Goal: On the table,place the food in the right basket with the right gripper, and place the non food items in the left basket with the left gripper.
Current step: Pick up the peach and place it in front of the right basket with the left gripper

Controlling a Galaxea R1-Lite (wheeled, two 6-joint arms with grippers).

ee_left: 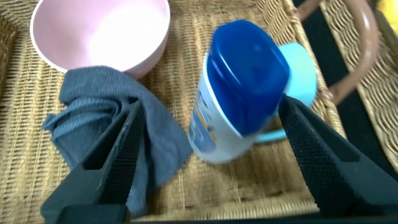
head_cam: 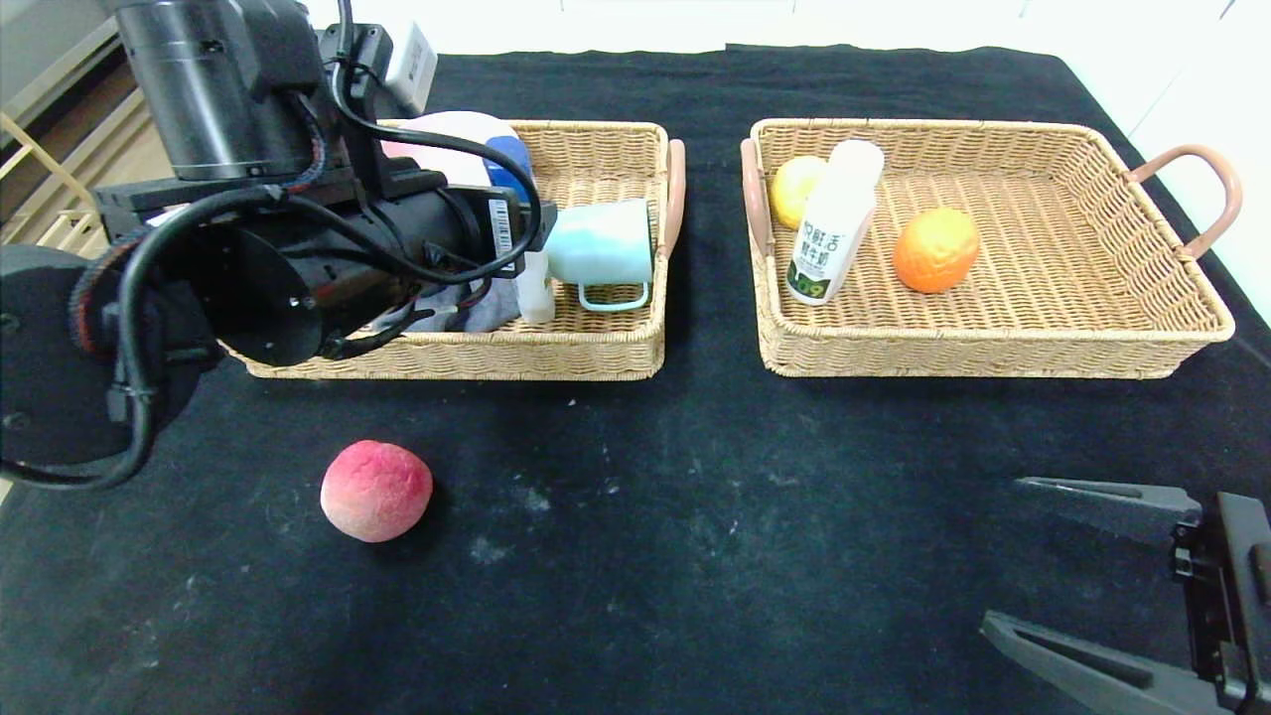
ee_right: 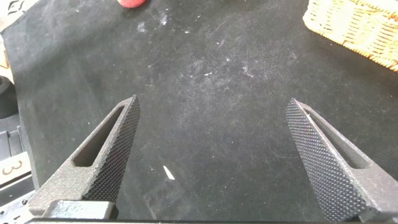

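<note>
My left gripper [ee_left: 210, 106] hangs open over the left basket [head_cam: 596, 350]. A white bottle with a blue cap [ee_left: 242, 81] stands tilted between its fingers; the far finger is well off it. In the head view the arm hides this gripper. A pink-red peach [head_cam: 376, 490] lies on the black table [head_cam: 695, 516] in front of the left basket. In the right basket [head_cam: 993, 356] sit a yellow pear [head_cam: 794, 189], an orange [head_cam: 935, 249] and a white bottle with a green label [head_cam: 832, 238]. My right gripper [head_cam: 1005, 554] is open and empty, low at the front right.
The left basket also holds a pink bowl [ee_left: 99, 34], a grey cloth [ee_left: 106, 118] and a light blue mug [head_cam: 601, 243] on its side. The left arm's bulk [head_cam: 248, 248] covers that basket's left half. The peach [ee_right: 130, 2] shows far off in the right wrist view.
</note>
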